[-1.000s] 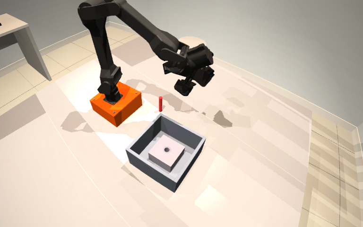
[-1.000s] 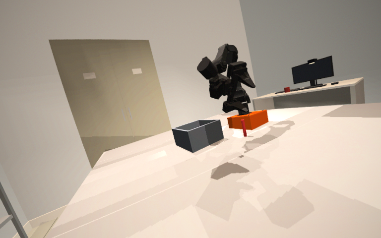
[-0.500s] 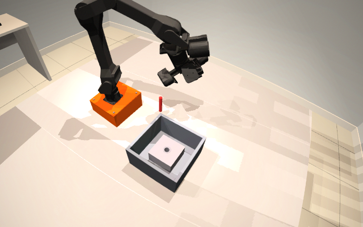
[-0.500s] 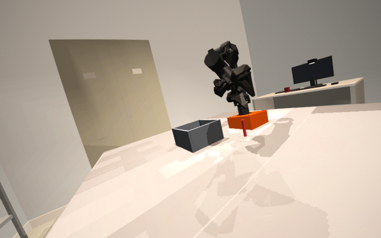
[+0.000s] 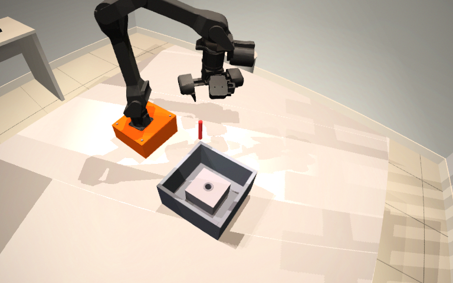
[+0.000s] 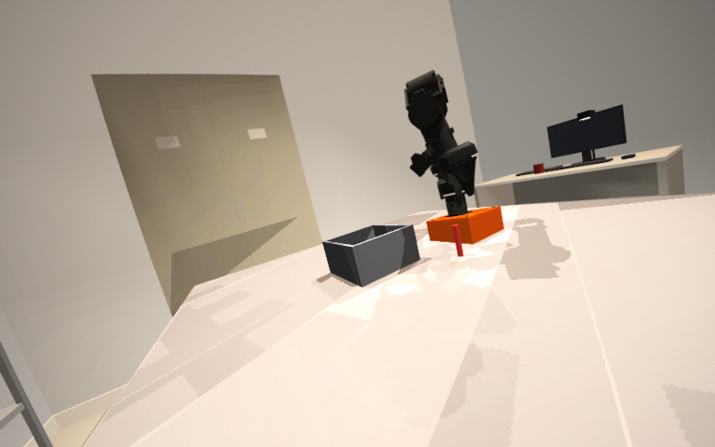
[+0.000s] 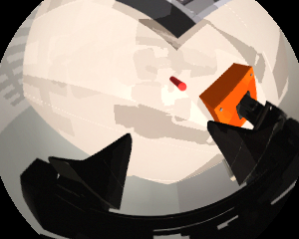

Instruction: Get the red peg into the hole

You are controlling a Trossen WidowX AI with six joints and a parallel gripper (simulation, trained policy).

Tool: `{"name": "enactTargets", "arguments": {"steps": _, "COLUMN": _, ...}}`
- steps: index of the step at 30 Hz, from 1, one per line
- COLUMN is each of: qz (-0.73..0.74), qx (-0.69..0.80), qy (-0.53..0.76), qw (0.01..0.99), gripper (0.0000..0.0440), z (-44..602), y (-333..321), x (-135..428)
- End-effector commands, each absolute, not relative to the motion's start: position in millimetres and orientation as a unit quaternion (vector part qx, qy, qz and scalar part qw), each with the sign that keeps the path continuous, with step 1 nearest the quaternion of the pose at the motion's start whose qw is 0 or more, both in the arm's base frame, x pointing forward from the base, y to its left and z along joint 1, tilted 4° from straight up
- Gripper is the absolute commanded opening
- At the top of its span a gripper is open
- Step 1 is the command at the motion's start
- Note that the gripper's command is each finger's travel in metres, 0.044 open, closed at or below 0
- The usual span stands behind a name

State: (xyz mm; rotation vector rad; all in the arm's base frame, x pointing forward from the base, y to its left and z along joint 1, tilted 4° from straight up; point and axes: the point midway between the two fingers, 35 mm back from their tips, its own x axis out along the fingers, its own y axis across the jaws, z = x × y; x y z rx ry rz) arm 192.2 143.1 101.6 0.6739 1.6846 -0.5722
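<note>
The red peg (image 5: 200,130) (image 6: 458,240) (image 7: 178,84) stands upright on the table, between the orange base and the box's near corner. My gripper (image 5: 211,98) (image 7: 170,130) is open and empty, high above the table and behind the peg in the top view. In the wrist view the peg lies beyond the fingertips, between their directions. The open dark grey box (image 5: 189,213) (image 6: 386,257) (image 7: 174,20) holds a pale raised plate (image 5: 200,177) with a round hole (image 5: 207,186) in its top, and nothing is in the hole. The box floor is hidden in the exterior view.
The arm's orange base (image 5: 160,130) (image 6: 466,228) (image 7: 224,90) stands near the peg. The box walls rise around the plate. The pale table (image 5: 117,238) (image 6: 305,376) carries these things. A desk (image 5: 7,31) (image 6: 643,157) with a monitor (image 6: 586,132) stands apart.
</note>
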Motion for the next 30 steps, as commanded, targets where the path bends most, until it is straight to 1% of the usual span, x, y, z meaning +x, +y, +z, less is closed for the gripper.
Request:
{"name": "enactTargets", "arguments": {"steps": 1, "qz": -0.272, "qx": 0.272, "qy": 0.717, "qw": 0.581, "gripper": 0.044, "z": 100, "y": 137, "x": 188}}
{"name": "enactTargets", "arguments": {"steps": 16, "qz": -0.337, "qx": 0.204, "qy": 0.704, "qw": 0.591, "gripper": 0.044, "z": 72, "y": 118, "x": 176}}
{"name": "enactTargets", "arguments": {"steps": 30, "qz": -0.354, "qx": 0.183, "qy": 0.68, "qw": 0.616, "gripper": 0.044, "z": 20, "y": 110, "x": 178}}
